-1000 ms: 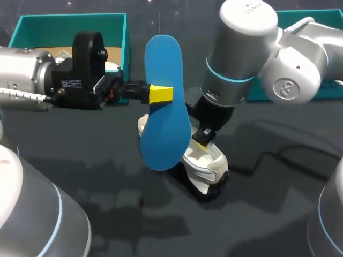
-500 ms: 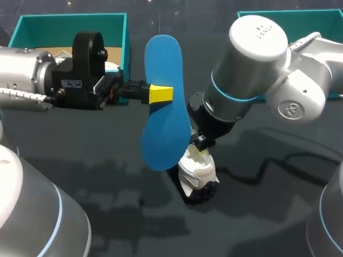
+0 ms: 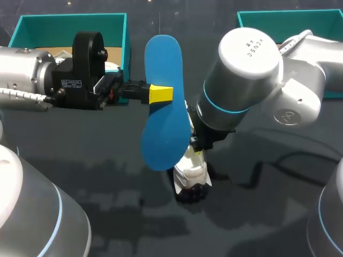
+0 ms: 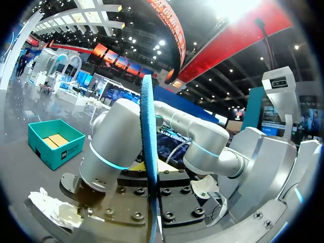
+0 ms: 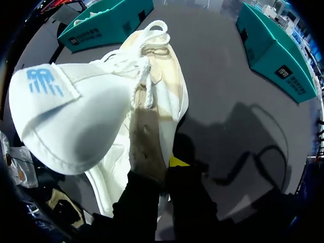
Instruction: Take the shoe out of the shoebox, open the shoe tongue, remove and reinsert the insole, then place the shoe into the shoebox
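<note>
My left gripper (image 3: pixel 159 94) is shut on a blue insole (image 3: pixel 163 101) and holds it upright above the middle of the table. In the left wrist view the insole (image 4: pixel 149 162) shows edge-on. My right gripper (image 3: pixel 198 150) is just beside and below the insole, shut on the side wall of a white shoe (image 3: pixel 191 172) with a dark sole. The shoe hangs tilted over the table. In the right wrist view the shoe (image 5: pixel 157 101) fills the space ahead of the right gripper (image 5: pixel 163 171). Its tongue (image 5: pixel 55 106) is folded out and the laces are loose.
A teal shoebox (image 3: pixel 125 33) stands at the back left with paper inside, behind my left wrist. A second teal box (image 3: pixel 252 19) stands at the back right, behind my right arm. The dark tabletop (image 3: pixel 118 187) lies in front.
My right arm has swung the shoe left and toward the front, turning it until it sits under the insole's lower end. The left arm and insole have stayed still.
</note>
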### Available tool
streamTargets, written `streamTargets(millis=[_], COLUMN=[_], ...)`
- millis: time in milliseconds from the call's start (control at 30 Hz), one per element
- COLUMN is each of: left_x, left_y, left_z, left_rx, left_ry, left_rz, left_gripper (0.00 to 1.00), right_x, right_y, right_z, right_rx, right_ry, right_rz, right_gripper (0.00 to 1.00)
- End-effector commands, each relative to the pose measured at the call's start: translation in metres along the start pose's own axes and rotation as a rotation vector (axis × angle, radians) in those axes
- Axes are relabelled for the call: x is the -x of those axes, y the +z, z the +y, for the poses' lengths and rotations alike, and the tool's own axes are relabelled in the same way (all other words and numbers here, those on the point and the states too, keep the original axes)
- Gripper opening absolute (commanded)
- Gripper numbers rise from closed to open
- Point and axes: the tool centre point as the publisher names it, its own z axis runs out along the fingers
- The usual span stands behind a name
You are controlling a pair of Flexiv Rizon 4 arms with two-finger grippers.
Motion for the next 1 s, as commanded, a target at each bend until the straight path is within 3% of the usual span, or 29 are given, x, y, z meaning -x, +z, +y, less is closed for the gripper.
streamTargets(millis=[33,1000], left_x=[0.001,0.001], left_y=[0.002,0.002], left_z=[0.0,0.0], left_rx=[-0.001,-0.001], left_ry=[0.0,0.0], left_rz=[0.001,0.001], left_gripper=[0.0,0.0], right_x=[0.006,0.034], right_y=[0.004,0.04], right_z=[0.003,0.006], right_rx=[0.0,-0.026], right_ry=[0.01,0.086], right_rz=[0.024,0.124], right_gripper=[0.0,0.0])
